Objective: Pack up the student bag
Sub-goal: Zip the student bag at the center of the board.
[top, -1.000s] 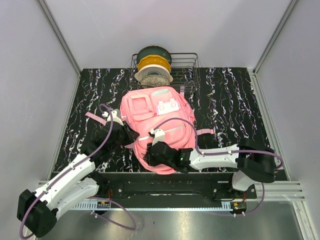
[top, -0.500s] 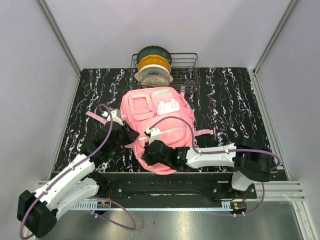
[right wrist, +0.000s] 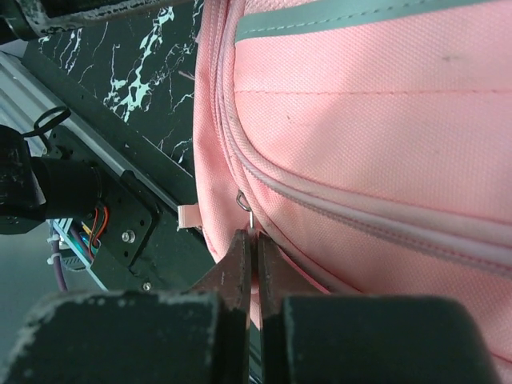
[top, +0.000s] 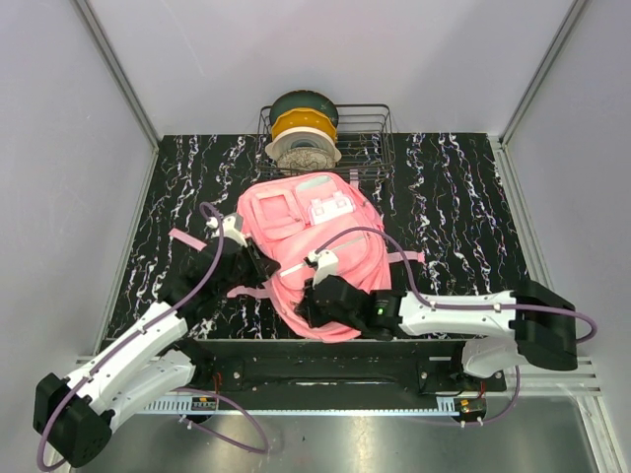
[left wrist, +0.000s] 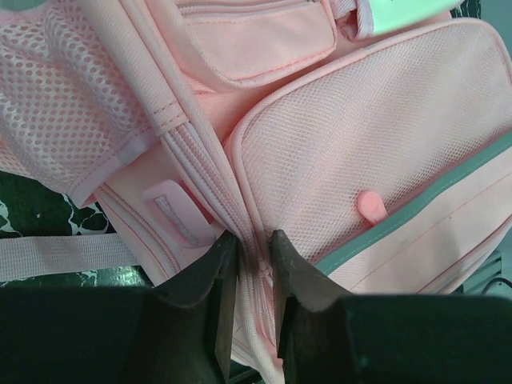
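One student bag [top: 296,212], pinched by two pincers: left pincer [left wrist: 252,240], right pincer [right wrist: 254,238].

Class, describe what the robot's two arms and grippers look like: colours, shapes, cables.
Both the left arm and right arm have white links, bulky black joint housings and a loose purple cable. The left gripper and right gripper each have two dark, wedge-shaped fingers.

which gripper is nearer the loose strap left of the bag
Left. The left gripper grips the bag beside the strap; the right gripper pinches a zipper pull farther right.
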